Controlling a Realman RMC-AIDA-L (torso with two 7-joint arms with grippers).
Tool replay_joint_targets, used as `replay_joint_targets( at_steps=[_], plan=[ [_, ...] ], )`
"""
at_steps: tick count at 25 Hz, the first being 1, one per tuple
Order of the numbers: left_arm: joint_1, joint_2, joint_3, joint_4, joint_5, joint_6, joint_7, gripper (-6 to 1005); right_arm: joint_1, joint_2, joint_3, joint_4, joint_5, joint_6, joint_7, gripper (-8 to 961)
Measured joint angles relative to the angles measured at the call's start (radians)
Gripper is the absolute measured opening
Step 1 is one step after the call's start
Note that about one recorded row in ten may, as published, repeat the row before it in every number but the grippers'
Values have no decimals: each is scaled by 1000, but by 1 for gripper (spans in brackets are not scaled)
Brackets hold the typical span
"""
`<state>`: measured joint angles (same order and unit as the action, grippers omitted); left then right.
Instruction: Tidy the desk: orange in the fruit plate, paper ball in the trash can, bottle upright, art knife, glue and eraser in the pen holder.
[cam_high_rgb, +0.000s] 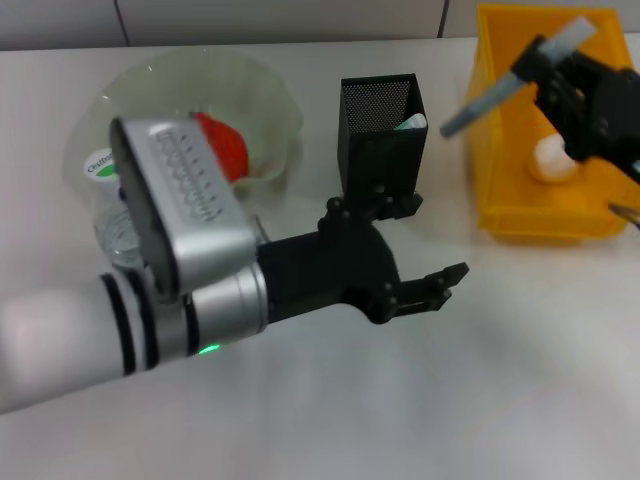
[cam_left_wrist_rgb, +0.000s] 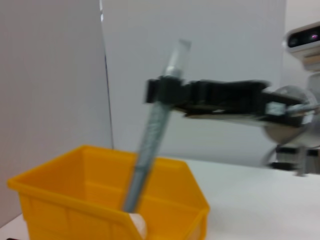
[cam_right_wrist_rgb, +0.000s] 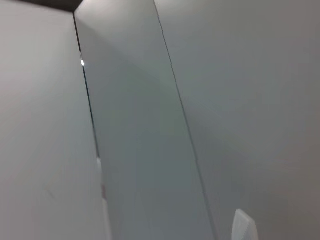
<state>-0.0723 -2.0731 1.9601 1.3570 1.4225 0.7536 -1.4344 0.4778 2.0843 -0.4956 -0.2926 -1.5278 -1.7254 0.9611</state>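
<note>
Gripping art knife, right end effector, above trash can

Bright, even overhead light; soft shadows on the table (near arm blurred).

Hardly any text can be read. A round white cap with green print is seen behind the left arm, well back from the left gripper beside the plate; its letters seem to start with "C" but the rest cannot be made out. A row of small raised marks is carried on the left arm's silver housing, none readable. Nothing is printed on the bin or the holder.
</note>
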Motion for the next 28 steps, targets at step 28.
replay_joint_targets(
  at_steps=[28],
  plan=[
    [-128,-4,-185,-745,-617,659,767,783,244,5,-131,115,-4,451,-96,219]
  ],
)
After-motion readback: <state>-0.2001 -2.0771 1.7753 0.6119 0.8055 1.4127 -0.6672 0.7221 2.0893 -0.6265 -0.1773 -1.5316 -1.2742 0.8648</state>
